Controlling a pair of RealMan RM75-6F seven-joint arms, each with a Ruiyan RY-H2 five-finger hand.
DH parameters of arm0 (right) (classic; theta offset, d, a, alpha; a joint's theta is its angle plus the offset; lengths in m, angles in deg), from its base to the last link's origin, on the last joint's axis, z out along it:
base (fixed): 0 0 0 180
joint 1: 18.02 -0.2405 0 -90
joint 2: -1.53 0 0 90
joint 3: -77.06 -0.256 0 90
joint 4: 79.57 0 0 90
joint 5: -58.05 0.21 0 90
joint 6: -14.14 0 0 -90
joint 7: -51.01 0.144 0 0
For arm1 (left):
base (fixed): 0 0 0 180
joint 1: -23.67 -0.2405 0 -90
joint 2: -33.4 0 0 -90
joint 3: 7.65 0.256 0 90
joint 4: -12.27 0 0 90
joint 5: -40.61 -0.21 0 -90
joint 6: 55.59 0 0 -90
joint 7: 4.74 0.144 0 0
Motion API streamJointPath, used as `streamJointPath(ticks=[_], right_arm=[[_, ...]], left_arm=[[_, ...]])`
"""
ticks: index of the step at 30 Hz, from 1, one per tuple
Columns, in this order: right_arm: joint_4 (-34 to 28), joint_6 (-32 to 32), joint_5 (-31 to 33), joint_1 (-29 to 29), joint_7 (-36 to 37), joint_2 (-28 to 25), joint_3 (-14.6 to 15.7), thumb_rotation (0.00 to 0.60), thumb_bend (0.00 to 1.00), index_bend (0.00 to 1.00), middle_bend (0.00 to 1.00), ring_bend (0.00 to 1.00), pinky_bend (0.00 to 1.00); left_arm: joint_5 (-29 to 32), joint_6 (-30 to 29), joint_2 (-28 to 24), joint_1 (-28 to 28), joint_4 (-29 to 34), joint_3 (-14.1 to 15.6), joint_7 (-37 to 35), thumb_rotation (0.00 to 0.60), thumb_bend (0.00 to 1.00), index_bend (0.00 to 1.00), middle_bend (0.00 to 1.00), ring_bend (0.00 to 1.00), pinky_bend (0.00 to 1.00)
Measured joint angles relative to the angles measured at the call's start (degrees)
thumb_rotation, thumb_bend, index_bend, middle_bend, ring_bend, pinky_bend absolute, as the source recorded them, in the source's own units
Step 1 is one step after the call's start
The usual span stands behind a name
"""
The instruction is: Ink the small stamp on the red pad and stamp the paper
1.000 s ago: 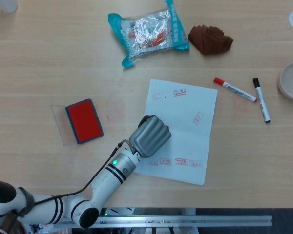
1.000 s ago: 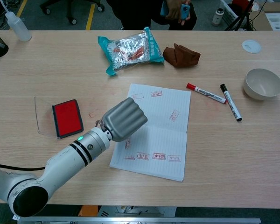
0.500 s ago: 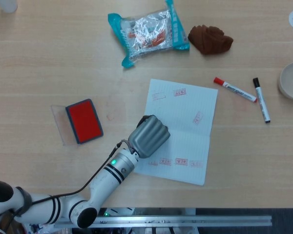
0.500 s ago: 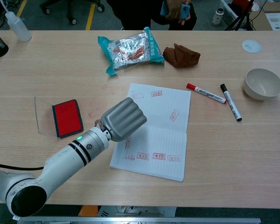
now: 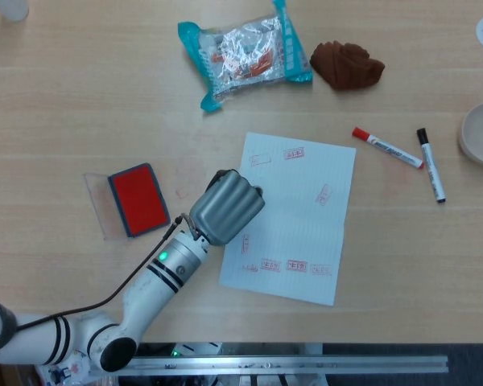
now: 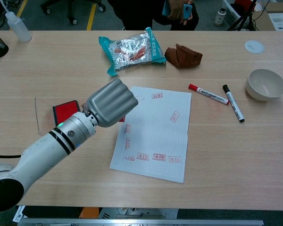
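Left robot hand (image 5: 227, 207), fingers curled, contents hidden, has lifted off paper (image 5: 294, 217) toward red pad (image 5: 138, 199); re-inking likely.

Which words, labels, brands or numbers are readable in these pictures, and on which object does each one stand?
No text can be read.
Paper: red stamp marks, characters too small to read.
Snack bag: print blurred.
Red marker: barrel label too small to read.
Black marker: barrel label too small to read.
Red ink pad: no text visible.
Left robot hand: no lettering visible.
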Motion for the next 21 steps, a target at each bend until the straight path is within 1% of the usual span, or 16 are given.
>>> streamJointPath(ticks=[4,10,15,21], right_arm=[[0.0,0.04,0.0,-0.02,0.0,-0.01,0.01,0.6,0.21,0.2,0.34,0.18,0.19],[-0.09,0.11,0.01,-0.03,-0.17,-0.03,0.04,0.6,0.21,0.2,0.34,0.18,0.19],[-0.34,0.17,0.0,-0.07,-0.53,-0.03,0.06,0.6,0.21,0.2,0.34,0.18,0.19],[-0.75,-0.04,-0.05,0.02,-1.06,-0.19,0.06,0.6,0.2,0.21,0.34,0.18,0.19]], left_arm=[[-0.46,-0.56,-0.92,-0.53,-1.13,0.51,-0.64,0.6,0.27,0.62,1.0,1.0,1.0],[-0.62,-0.73,-1.25,-1.69,-5.66,1.56,-3.22,0.6,0.27,0.62,1.0,1.0,1.0],[-0.63,-0.52,-0.76,-2.67,-9.32,2.27,-5.33,0.6,0.27,0.61,1.0,1.0,1.0],[-0.61,-0.02,0.4,-3.35,-13.36,2.46,-6.98,0.6,0.27,0.61,1.0,1.0,1.0]])
